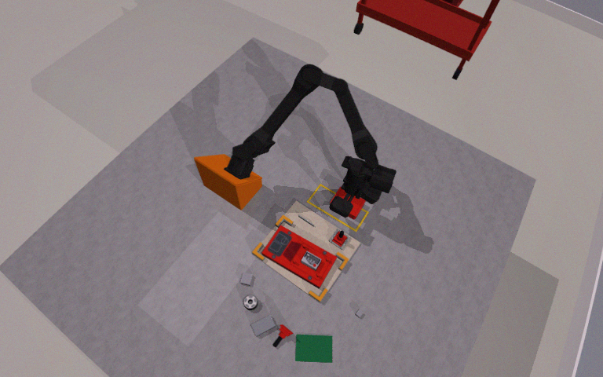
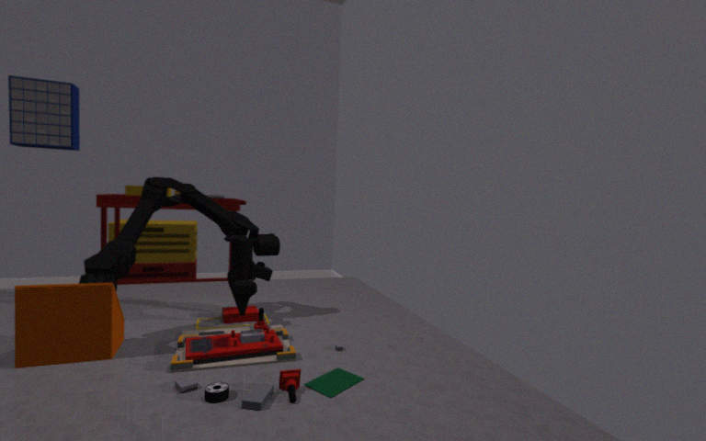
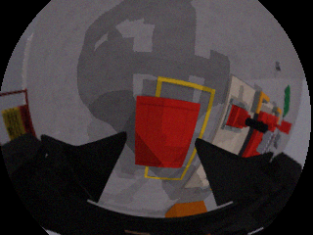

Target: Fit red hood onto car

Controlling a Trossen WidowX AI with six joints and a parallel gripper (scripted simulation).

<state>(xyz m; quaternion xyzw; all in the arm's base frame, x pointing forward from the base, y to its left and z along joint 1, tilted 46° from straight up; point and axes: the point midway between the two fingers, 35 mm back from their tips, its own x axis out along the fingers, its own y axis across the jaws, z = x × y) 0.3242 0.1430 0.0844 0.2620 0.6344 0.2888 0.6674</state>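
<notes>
The red hood lies roof up, partly inside the yellow outline and past its edge. My gripper is open and empty, pointing down just over the hood; in the wrist view one finger shows on each side of it. Whether the fingers touch it cannot be told. The red chassis sits between orange corner brackets on the beige board. The grey engine block is on its deck, with short red pegs around it. The hood's corner holes are hidden.
A red-based black lever stands on the board beside the chassis. Beyond lie grey blocks, a wheel, a red-and-black part and a green sheet. An orange block is by the arm's base.
</notes>
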